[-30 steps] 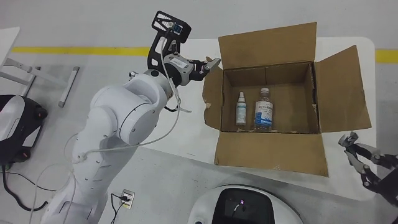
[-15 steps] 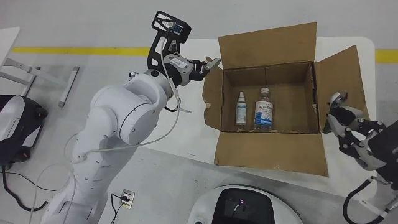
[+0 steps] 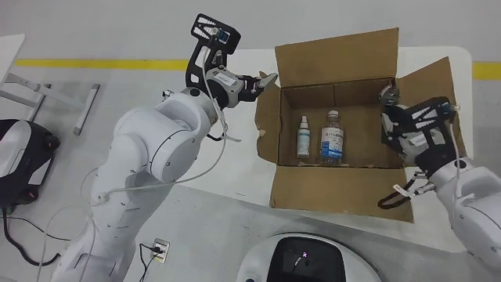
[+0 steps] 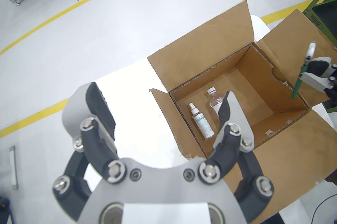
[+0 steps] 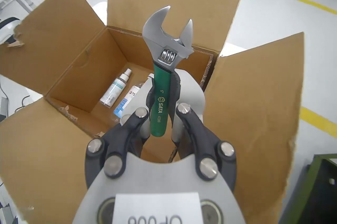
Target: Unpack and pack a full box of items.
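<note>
An open cardboard box (image 3: pixel 337 59) stands on the white table with all its flaps spread. On its floor lie a white spray bottle (image 3: pixel 303 139) and a clear bottle (image 3: pixel 333 139), side by side near the left wall. My right gripper (image 3: pixel 395 116) hangs over the box's right wall, shut on the green handle of an adjustable wrench (image 5: pixel 164 72) whose steel head points up and away. My left gripper (image 3: pixel 268 80) stands open and empty just outside the box's far left corner. From there the two bottles (image 4: pixel 201 121) and the wrench (image 4: pixel 302 72) show.
Bare table top (image 3: pixel 235 164) lies left of the box. The box's right flap (image 3: pixel 427 110) leans outward beside my right gripper. A dark green rack (image 5: pixel 316 183) stands off the table's right side. A yellow line (image 3: pixel 94 63) runs across the floor.
My right gripper has travelled from the table's near right corner up and left to the box's right wall. The left arm and both bottles have stayed still.
</note>
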